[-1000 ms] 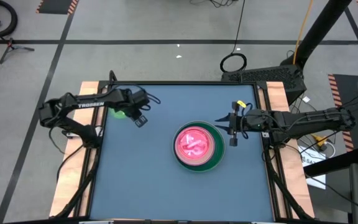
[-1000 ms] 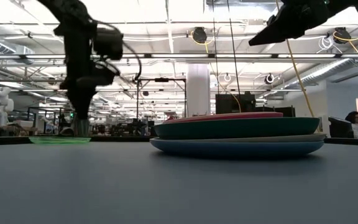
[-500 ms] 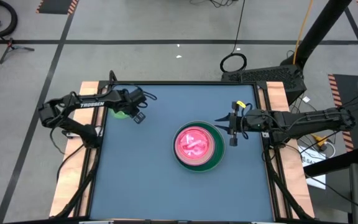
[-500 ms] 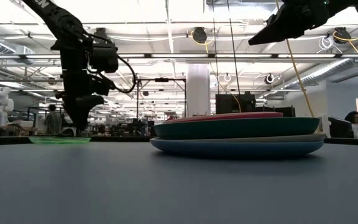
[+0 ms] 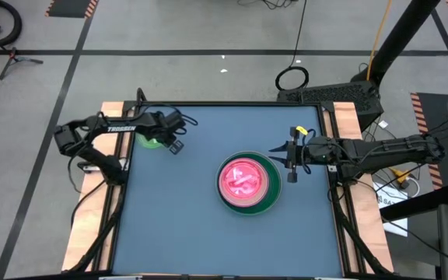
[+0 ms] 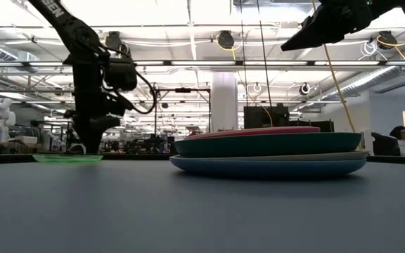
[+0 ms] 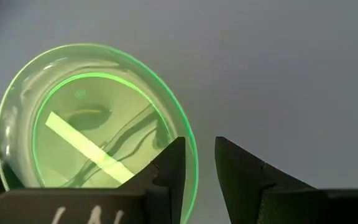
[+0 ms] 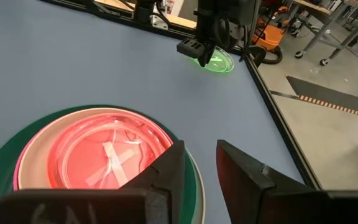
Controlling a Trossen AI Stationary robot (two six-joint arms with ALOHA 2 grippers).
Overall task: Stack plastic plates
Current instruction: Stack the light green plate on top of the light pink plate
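Picking up the last loose plate looks like the step in hand, and doing it well means bringing one finger inside the rim and one outside before pinching, since the plate lies flat and thin on the table.

High view: the stack of plates (image 5: 246, 183) sits slightly right of the table's (image 5: 185, 225) centre, a translucent pink plate (image 5: 242, 179) on top. The small green plate (image 5: 151, 140) lies well apart at about ten o'clock from the stack, near the table's left edge. The left gripper (image 5: 174, 142) hangs just beside it, at three o'clock of the plate. The right gripper (image 5: 288, 162) waits at two o'clock of the stack, holding nothing.

Low view: the green plate rests flat on the table at the left, untouched; the left gripper is at its right end, down close to rim level.

Left wrist view: the left gripper's fingers (image 7: 169, 163) stand narrowly parted and empty, the plate's rim directly beneath one of them.

Right wrist view: the right gripper's fingers (image 8: 171, 160) are narrowly parted, empty, over the stack's near edge.
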